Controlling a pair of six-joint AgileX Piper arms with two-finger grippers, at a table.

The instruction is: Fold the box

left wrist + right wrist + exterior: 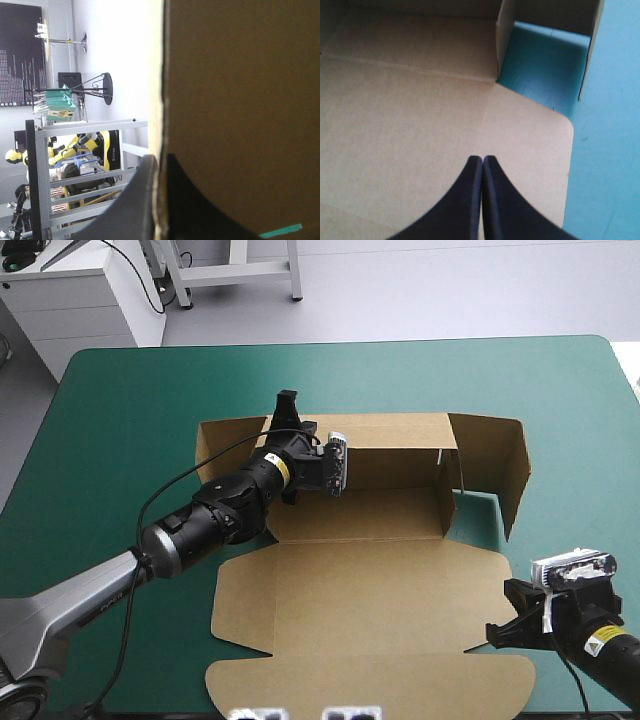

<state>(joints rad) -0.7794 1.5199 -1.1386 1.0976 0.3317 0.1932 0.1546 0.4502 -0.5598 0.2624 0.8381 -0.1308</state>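
The brown box (370, 590) is spread on the teal-green counter (130, 400). Its far wall and a right-hand wall are raised, and its lid is laid flat toward the near edge. The left gripper (287, 410) is clamped on the raised far wall near its left end, and the board is seen edge-on between the black fingers (135, 200). The right gripper (482, 159) is clenched on nothing and is poised above the lid's rounded right corner flap.
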